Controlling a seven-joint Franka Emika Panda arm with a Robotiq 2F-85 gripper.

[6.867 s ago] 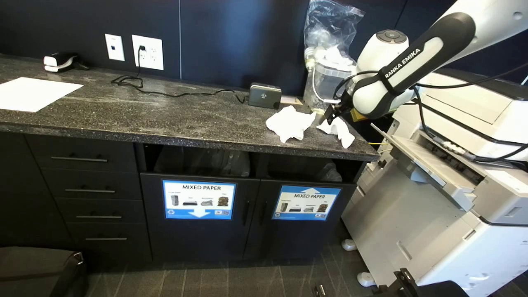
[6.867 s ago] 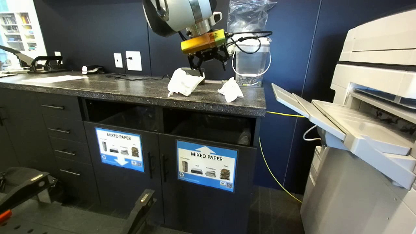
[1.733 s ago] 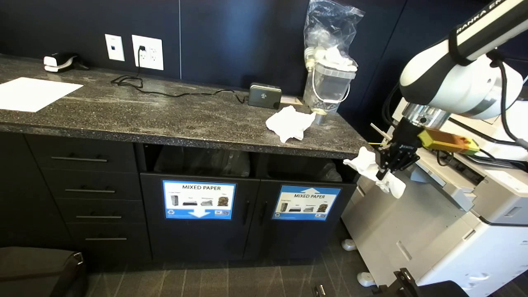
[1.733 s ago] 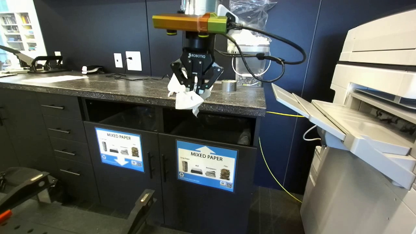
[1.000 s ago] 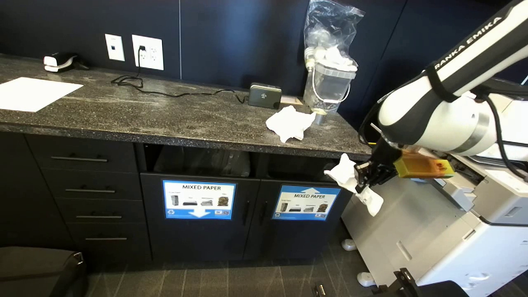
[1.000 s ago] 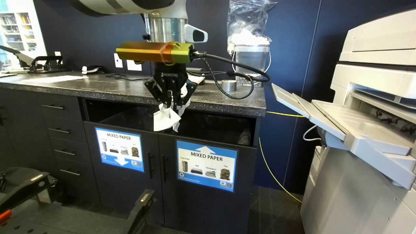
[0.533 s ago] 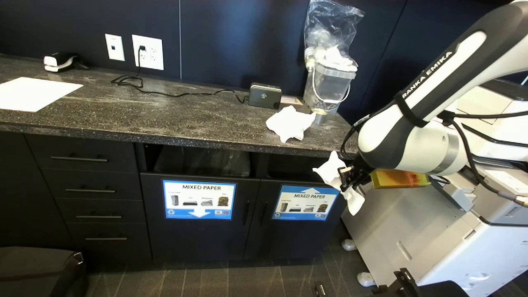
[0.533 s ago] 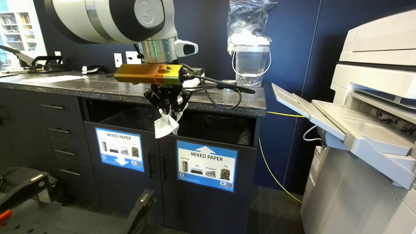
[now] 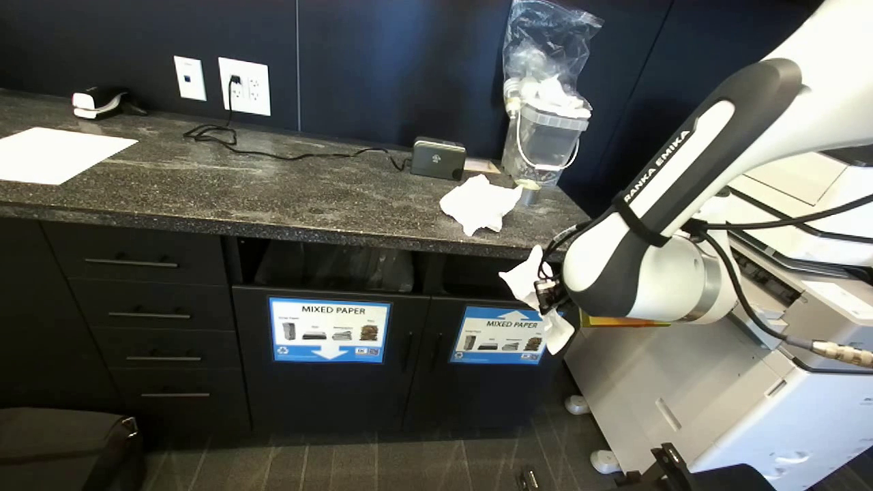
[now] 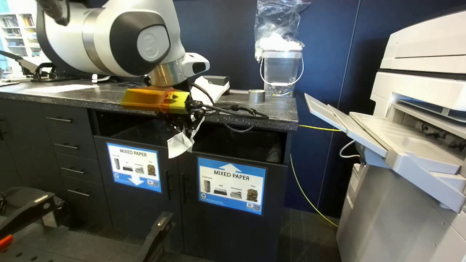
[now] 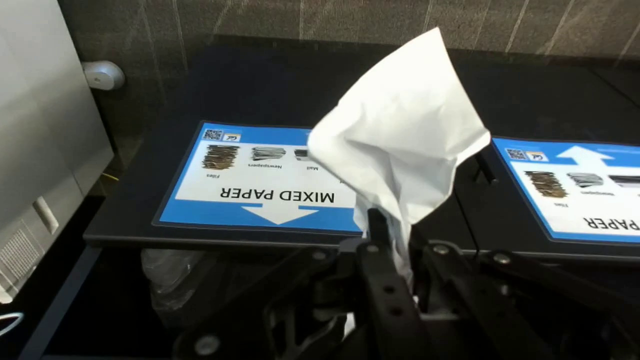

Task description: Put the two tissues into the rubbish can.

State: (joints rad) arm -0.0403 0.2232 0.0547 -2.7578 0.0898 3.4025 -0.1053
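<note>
My gripper (image 11: 398, 235) is shut on a crumpled white tissue (image 11: 405, 130), whose ends stick out past the fingers on both sides. In both exterior views it hangs in front of the black cabinet, just below the counter's edge, with the held tissue (image 10: 179, 145) near the divider between two dark bin slots in exterior view 2 but at the right slot in exterior view 1. The other tissue (image 9: 481, 204) lies on the counter near the front edge. Both the right slot (image 10: 236, 140) and the left slot (image 10: 134, 127) carry a MIXED PAPER sign, so I cannot tell which is the rubbish can.
The stone counter's front edge (image 9: 341, 235) overhangs the slots. On the counter stand a clear bucket (image 9: 545, 146) topped by a plastic bag, a tape roll (image 10: 256, 96) and a small grey box (image 9: 438, 158). A large printer (image 9: 682, 368) stands right of the cabinet.
Some seconds ago the held tissue lay at the counter's right end; since then it was gripped, taken off and lowered. Over the last second gripper and tissue moved leftward in both exterior views.
</note>
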